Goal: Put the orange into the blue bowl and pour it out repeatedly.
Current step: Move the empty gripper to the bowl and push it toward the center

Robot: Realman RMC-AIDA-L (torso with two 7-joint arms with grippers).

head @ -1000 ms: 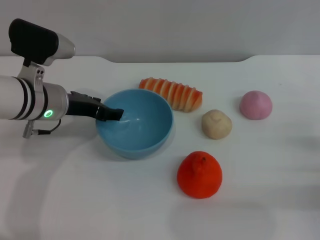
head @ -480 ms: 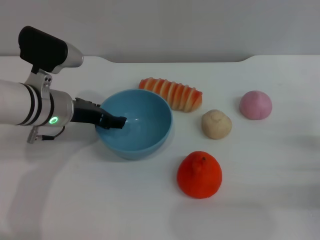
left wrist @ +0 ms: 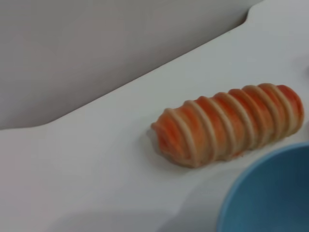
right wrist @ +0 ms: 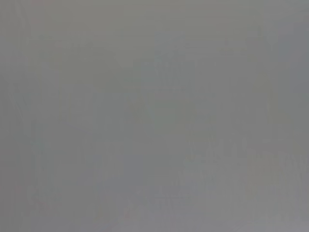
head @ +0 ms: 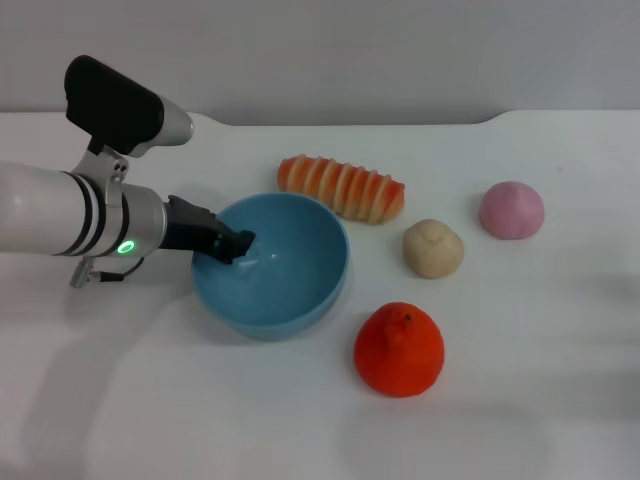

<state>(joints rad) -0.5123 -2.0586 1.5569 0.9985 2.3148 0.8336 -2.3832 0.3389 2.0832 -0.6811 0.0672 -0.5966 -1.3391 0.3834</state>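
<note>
Nearest to us, the matte red-orange rounded toy orange (head: 399, 349) sits on the white surface (head: 520, 400), outside the bowl and just beside its near right edge, untouched. It has not shifted over the last second.

Behind it, the smooth light blue round bowl (head: 285, 280) has changed: we see it slid slightly toward us and tipped, its left rim raised. Our left gripper (head: 228, 244) is closing on that left rim, one finger inside the bowl and one outside, and the left arm has lowered and advanced toward the centre. We judge this as the bowl, still empty, being grasped to be moved.

Farther back lie a beige ball (head: 433, 248), a pink dome (head: 511, 210) and an orange-and-white striped loaf (head: 343, 187).

Our right gripper is out of sight.
</note>
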